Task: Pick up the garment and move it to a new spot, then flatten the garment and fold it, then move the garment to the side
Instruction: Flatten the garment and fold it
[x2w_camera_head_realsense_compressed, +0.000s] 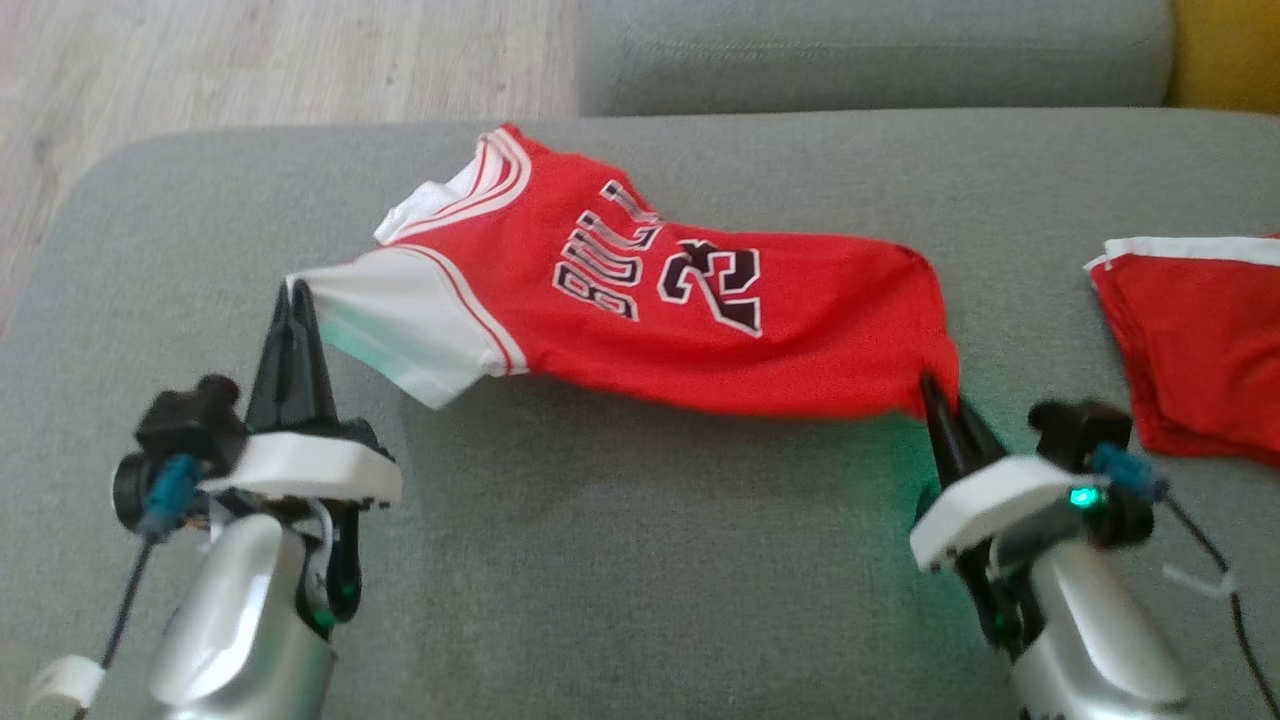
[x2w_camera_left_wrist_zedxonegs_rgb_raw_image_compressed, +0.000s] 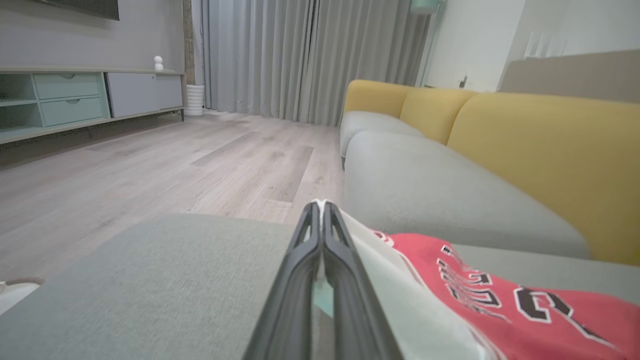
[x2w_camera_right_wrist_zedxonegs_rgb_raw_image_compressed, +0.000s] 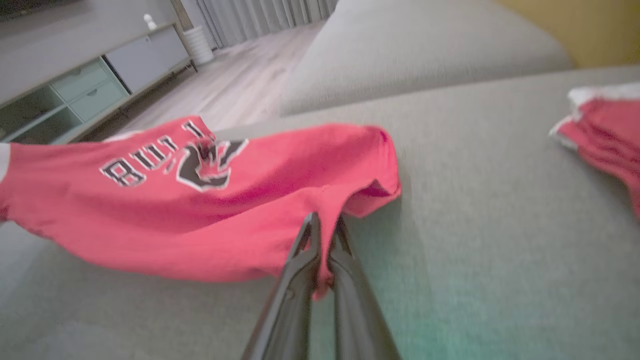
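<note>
You've got the red Bulls jersey (x2w_camera_head_realsense_compressed: 640, 290) stretched across the middle of the grey sofa seat (x2w_camera_head_realsense_compressed: 640, 560), left gripper (x2w_camera_head_realsense_compressed: 296, 300) fingers pinching its white shoulder end and right gripper (x2w_camera_head_realsense_compressed: 935, 395) fingers pinching the red hem corner (slightly blurred), so flattening, folding and setting aside look undone.

You see the red jersey (x2w_camera_head_realsense_compressed: 620, 300) with white sleeves and black lettering, stretched sideways, sagging above the grey cushion (x2w_camera_head_realsense_compressed: 650, 560).

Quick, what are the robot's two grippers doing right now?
Left gripper: shut on the jersey, white sleeve end.
Right gripper: shut on the jersey, red hem end.
</note>
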